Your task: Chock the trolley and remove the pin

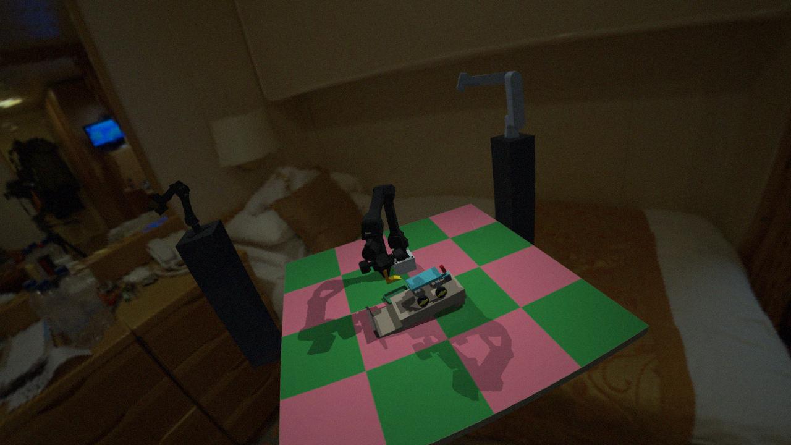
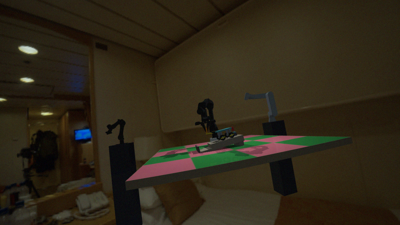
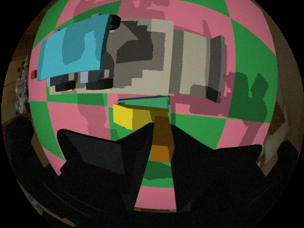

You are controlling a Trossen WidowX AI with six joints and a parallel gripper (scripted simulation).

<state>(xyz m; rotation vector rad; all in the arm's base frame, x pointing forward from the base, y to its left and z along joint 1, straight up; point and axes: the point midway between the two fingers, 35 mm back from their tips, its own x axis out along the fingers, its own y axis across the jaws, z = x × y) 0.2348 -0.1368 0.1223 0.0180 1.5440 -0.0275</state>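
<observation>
Chock point(image 1: 394, 277) point(image 2: 209, 133) point(image 3: 131, 117) in gripper point(image 1: 385, 272) point(image 2: 206, 129) point(image 3: 161, 128), long axis roughly along ramp point(image 1: 416, 316) point(image 2: 225, 142) point(image 3: 153, 82), yellow end uphill

Top view counts: arms, 3 (black centre arm point(image 1: 372, 225) point(image 2: 211, 112), black left arm point(image 1: 182, 187) point(image 2: 122, 131), grey upper-right arm point(image 1: 515, 102) point(image 2: 271, 103)). Pedestals, 2 (left pedestal point(image 1: 226, 287) point(image 2: 122, 173), right pedestal point(image 1: 514, 182) point(image 2: 282, 176)). Near centre: trolley point(image 1: 424, 278) point(image 2: 223, 130) point(image 3: 74, 47), 1; chock point(image 1: 395, 277) point(image 2: 208, 133) point(image 3: 126, 117), 1.
</observation>
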